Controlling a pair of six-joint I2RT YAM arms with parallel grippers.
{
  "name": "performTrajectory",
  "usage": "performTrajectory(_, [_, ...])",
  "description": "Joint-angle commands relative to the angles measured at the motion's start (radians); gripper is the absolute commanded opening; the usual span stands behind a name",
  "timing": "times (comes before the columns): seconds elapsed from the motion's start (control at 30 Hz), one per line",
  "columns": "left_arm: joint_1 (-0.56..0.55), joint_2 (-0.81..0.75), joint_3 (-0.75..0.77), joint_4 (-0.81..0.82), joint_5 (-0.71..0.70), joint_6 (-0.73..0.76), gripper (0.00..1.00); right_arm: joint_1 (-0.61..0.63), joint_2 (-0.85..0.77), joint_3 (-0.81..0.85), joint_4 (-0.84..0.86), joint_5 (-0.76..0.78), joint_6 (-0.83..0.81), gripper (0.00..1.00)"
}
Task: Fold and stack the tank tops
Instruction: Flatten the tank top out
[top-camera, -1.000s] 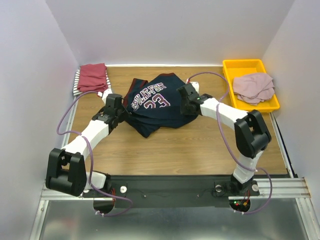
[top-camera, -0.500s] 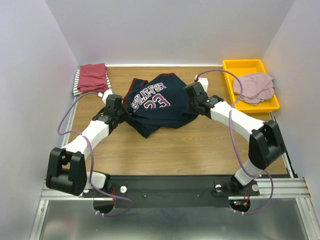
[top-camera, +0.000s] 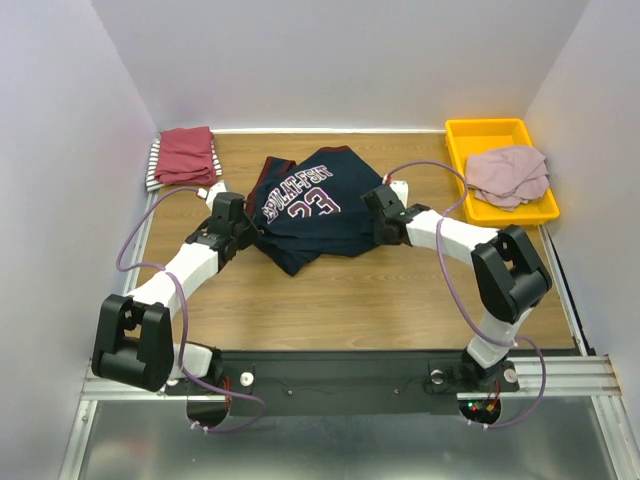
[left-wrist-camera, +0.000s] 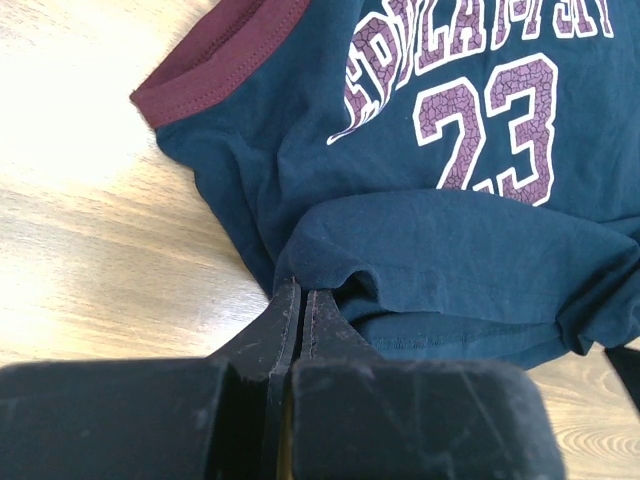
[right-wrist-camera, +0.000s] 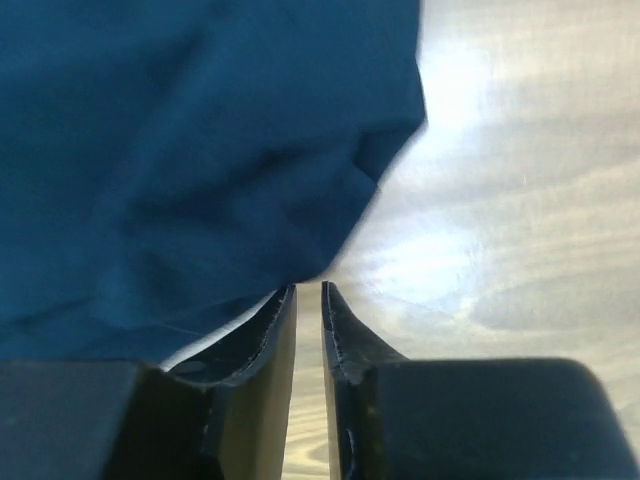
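The navy jersey (top-camera: 310, 205) with maroon trim and a white-edged number lies bunched on the table's middle back; it also shows in the left wrist view (left-wrist-camera: 450, 230) and the right wrist view (right-wrist-camera: 180, 150). My left gripper (top-camera: 246, 228) (left-wrist-camera: 301, 290) is at its left edge, shut on a fold of the hem. My right gripper (top-camera: 374, 228) (right-wrist-camera: 308, 290) is low at its right edge, jaws a narrow gap apart with bare wood between them, holding nothing. A dark-red top (top-camera: 186, 155) lies folded on a striped one (top-camera: 153, 172) at the back left. A dusty-pink top (top-camera: 508, 172) lies crumpled in the tray.
The yellow plastic tray (top-camera: 490, 127) stands at the back right corner. White walls close in the wooden table (top-camera: 400, 300) on three sides. Purple cables loop from both arms.
My right arm shifted a little and came down lower at the jersey's right edge. The left arm and the jersey have hardly moved.
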Motion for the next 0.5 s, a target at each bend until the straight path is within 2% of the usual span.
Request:
performTrajectory(0.0, [-0.001, -0.015, -0.016, 0.03, 0.005, 0.014, 0.0, -0.003, -0.065, -0.061, 0.054, 0.047, 0.041, 0.17])
performTrajectory(0.2, [-0.001, -0.015, -0.018, 0.033, 0.011, 0.014, 0.0, -0.011, -0.134, -0.11, 0.057, 0.066, 0.054, 0.14])
performTrajectory(0.33, [-0.001, -0.024, -0.021, 0.033, 0.012, 0.016, 0.0, -0.011, -0.188, -0.092, 0.057, 0.015, 0.066, 0.15])
performTrajectory(0.47, [-0.001, -0.026, -0.024, 0.034, 0.015, 0.014, 0.0, -0.009, -0.173, -0.032, 0.057, -0.014, 0.07, 0.28])
